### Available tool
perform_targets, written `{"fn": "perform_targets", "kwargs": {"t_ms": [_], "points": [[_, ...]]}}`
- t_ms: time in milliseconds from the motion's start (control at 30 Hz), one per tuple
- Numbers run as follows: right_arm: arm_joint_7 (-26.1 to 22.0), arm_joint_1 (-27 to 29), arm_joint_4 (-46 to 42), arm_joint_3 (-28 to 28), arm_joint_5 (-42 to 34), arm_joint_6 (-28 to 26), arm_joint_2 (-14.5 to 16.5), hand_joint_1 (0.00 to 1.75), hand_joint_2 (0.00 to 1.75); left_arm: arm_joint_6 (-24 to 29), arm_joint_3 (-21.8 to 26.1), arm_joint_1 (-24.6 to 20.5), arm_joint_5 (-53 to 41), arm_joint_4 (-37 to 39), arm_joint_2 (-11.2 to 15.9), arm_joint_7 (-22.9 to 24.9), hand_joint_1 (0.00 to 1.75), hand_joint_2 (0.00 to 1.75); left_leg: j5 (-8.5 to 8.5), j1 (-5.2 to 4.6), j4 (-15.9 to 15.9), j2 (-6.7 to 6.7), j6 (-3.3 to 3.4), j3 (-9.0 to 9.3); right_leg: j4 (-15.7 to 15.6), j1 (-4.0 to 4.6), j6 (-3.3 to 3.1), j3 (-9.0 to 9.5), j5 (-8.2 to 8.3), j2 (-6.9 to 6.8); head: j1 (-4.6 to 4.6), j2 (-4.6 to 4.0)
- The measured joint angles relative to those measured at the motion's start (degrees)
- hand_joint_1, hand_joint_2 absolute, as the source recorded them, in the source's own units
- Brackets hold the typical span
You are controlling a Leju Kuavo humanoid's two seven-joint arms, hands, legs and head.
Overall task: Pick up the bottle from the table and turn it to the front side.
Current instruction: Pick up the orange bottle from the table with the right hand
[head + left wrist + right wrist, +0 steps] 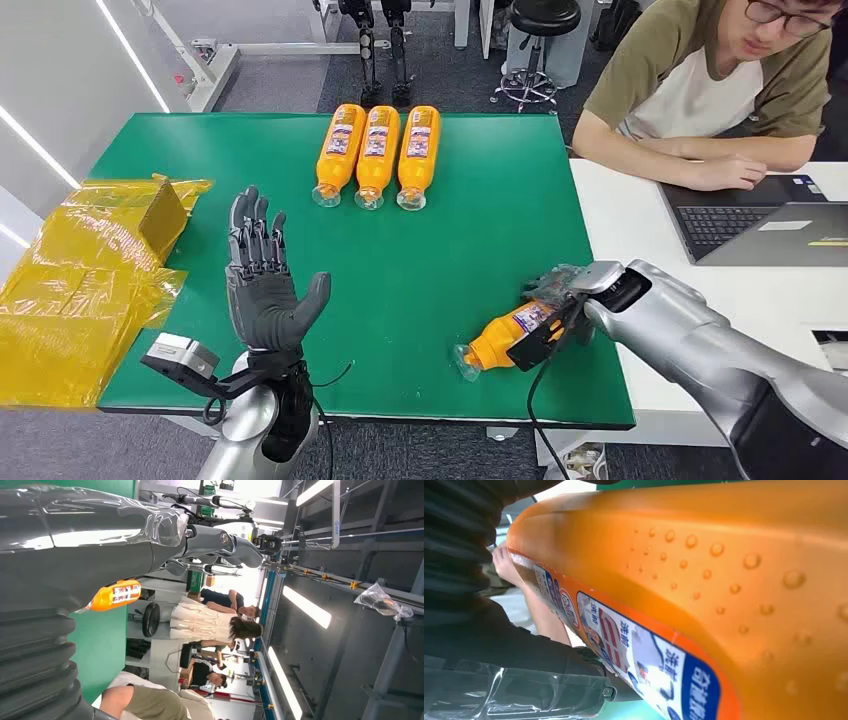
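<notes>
- Gripping the orange bottle (503,337) is the step in hand: it lies on its side on the green table (450,250), near the table's front edge and toward its right corner, clear cap end pointing left and partly toward that edge.
- The right hand (560,300) rests over the bottle's base end, fingers wrapped round the body; the right wrist view has the dimpled orange wall and label (624,645) pressed close against the camera, which I judge to mean a closed hold rather than mere contact.
- The left hand (262,280) is raised above the table's left part, palm facing away and fingers spread, holding nothing, well apart from the bottle.
- Three more bottles (375,155) lie side by side at the table's far edge, labels up; I take that as the pose to match.
- Advice for the move: lift only enough to clear the cloth, then roll the wrist so the label faces up, keeping the grip behind the label so it is not covered.
- Risk, as a judgement: the wall looks rounded, so a loose hold could let it slip during the roll.
- A person (700,90) sits beside the table's right side at a laptop (760,225).
</notes>
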Motion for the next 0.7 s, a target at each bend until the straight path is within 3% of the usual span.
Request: {"fn": "perform_targets", "kwargs": {"t_ms": [200,233,333,367,700], "points": [[1.7,0.0,0.3,0.1,-0.4,1.8,-0.9,0.00,1.75,0.1,-0.1,0.0,0.0,0.0,0.0,0.1,0.00,1.75,0.00,0.00,0.0,-0.01,0.00,0.07,0.0,0.00,0.02,0.09,0.01,-0.01,0.00,0.01],[1.9,0.0,0.3,0.1,-0.4,1.8,-1.1,0.07,1.75,0.1,-0.2,0.0,0.0,0.0,0.0,0.2,0.00,1.75,0.00,0.00,0.0,-0.01,0.01,0.08,0.0,0.00,0.03,0.11,0.02,-0.01,0.00,0.01],[2.2,0.1,0.3,0.1,-0.4,1.2,-1.5,1.38,1.75,0.3,-0.3,0.1,-0.1,0.0,-0.1,0.2,0.00,1.75,-0.01,0.00,0.0,0.00,0.02,0.09,0.0,0.00,0.06,0.14,0.04,-0.01,0.00,0.00],[2.3,0.2,0.3,0.1,-0.3,0.6,-1.7,1.75,1.75,0.4,-0.3,0.2,-0.1,-0.1,-0.1,0.2,0.00,1.75,-0.01,0.00,0.0,0.01,0.02,0.10,0.0,0.00,0.07,0.15,0.05,-0.01,0.00,0.00],[4.2,1.8,0.1,0.0,0.3,-9.4,-1.9,1.75,1.75,0.6,-0.3,1.4,-1.1,-1.7,-0.1,1.1,0.00,1.75,-0.01,0.01,0.0,0.05,0.03,0.20,0.0,0.02,0.08,0.27,0.07,0.03,-0.01,0.00]]}}
